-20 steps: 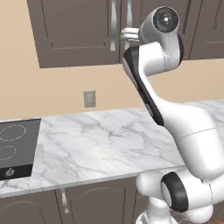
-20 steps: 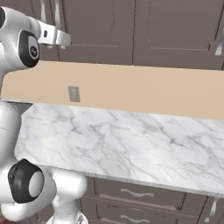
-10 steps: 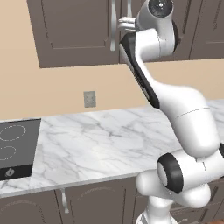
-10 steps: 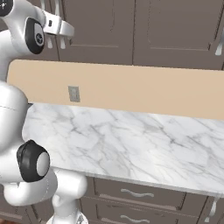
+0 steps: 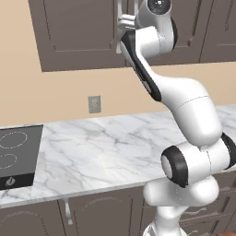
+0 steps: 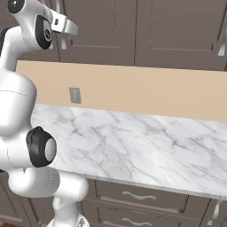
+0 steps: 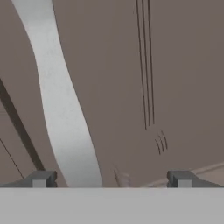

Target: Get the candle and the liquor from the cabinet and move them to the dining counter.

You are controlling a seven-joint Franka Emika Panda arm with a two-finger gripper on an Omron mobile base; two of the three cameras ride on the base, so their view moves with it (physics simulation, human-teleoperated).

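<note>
The cabinet [image 5: 78, 32] is a dark brown wall unit with its panelled doors shut, so the candle and the liquor are hidden. My gripper [image 5: 123, 20] is raised to a door's long silver bar handle [image 6: 63, 42], with the gripper [image 6: 66, 27] right in front of it. In the hand view the handle [image 7: 61, 100] runs down the cabinet door [image 7: 175, 87] between my two fingertips, nearer the left one. The gripper [image 7: 111, 179] stands open with nothing held. The dining counter is out of view.
Below the cabinets lies a white marble counter [image 5: 110, 152] with a black cooktop [image 5: 16, 154] at its left end. A wall outlet [image 5: 94, 104] sits on the beige backsplash. Dark drawers with silver handles [image 6: 137, 195] run under the counter.
My arm has swung up and in toward the cabinet, bringing the open gripper closer to the bar handle. The jaws have stayed wide.
</note>
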